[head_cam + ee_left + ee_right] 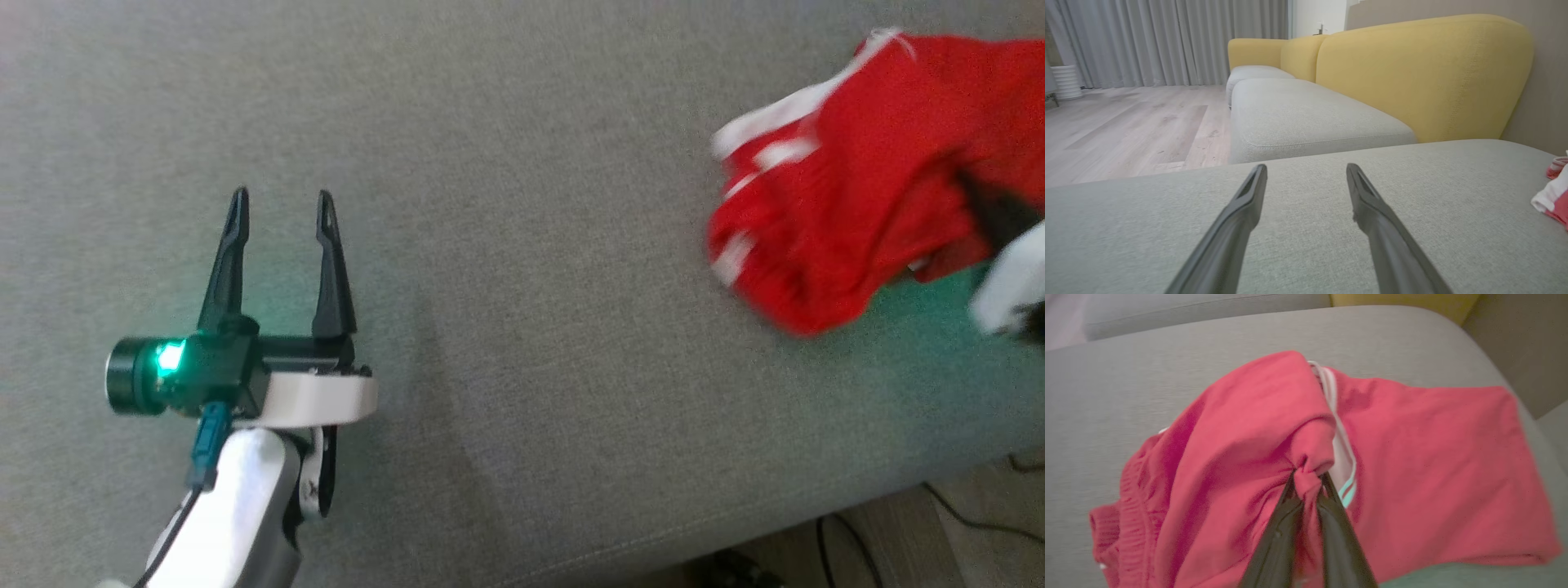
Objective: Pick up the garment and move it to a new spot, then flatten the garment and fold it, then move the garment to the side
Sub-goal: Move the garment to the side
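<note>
Red garment (849, 204), bunched near the right edge of the sofa cushion (522, 245), pinched by one gathered fold in the closed fingers of the right gripper (1308, 479), likely for carrying. Left gripper (282, 216) near the front edge, fingers spread, empty, well apart.

Home living room, left wrist view: yellow-backed sofa (1425, 77) with grey seat cushions (1306, 114) mid-frame, grey floor-length curtains (1167, 41) upper left, pale wood-plank floor (1126, 130) at left.
</note>
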You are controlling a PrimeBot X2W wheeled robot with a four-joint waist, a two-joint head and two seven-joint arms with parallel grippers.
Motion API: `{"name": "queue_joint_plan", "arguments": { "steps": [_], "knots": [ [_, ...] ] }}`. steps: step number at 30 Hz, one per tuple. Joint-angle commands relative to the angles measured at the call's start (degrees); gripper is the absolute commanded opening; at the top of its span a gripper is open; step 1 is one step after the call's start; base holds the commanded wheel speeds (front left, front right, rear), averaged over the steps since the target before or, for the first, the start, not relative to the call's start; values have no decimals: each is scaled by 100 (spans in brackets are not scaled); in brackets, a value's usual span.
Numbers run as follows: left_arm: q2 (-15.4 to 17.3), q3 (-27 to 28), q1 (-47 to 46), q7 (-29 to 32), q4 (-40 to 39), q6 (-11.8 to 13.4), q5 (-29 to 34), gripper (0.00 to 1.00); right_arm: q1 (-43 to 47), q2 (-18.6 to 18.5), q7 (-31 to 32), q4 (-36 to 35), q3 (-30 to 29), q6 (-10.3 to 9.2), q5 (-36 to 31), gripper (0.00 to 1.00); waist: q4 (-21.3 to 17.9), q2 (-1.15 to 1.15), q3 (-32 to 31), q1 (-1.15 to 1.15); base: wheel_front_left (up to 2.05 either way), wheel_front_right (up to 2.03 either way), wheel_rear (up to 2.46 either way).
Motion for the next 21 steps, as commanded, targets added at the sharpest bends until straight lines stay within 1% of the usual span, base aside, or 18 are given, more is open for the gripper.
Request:
{"name": "queue_joint_plan", "arguments": {
  "steps": [1, 3, 6, 11, 16, 17, 18, 21],
  "knots": [
    [110, 166, -217, -4, -137, -11, 75, 100, -2, -299, -127, -65, -62, -4, -38, 0, -89, 0, 184, -2, 0, 0, 0],
    [92, 139, -313, -6, -107, -20, 97, 100, -128, -541, -273, 209, -230, -4, -79, 0, -107, 0, 274, -2, 0, 0, 0],
    [71, 96, -437, -10, -57, -52, 116, 100, -311, -744, -499, 670, -499, -4, -157, 0, -110, 0, 396, -2, 0, 0, 0],
    [47, 10, -645, -2, 14, -114, 159, 100, -711, -872, -895, 1571, -833, -4, -305, 0, -36, 0, 587, -2, 0, 0, 0],
    [23, -54, -789, -10, 97, -157, 179, 100, -1092, -845, -1282, 2485, -1044, -4, -578, 0, 46, 0, 697, -2, 0, 0, 0],
    [18, -64, -802, -16, 118, -162, 178, 100, -1149, -809, -1316, 2689, -1096, -4, -605, 41, 56, 0, 701, -2, 0, 0, 0],
    [11, -73, -810, -22, 139, -167, 175, 100, -1193, -782, -1346, 2876, -1133, -4, -647, 100, 68, 0, 700, -2, 0, 0, 0],
    [-8, -80, -806, -46, 201, -168, 151, 100, -1281, -706, -1526, 3284, -1249, -4, -738, 100, 93, 0, 657, -2, 0, 0, 0]
  ]
}}
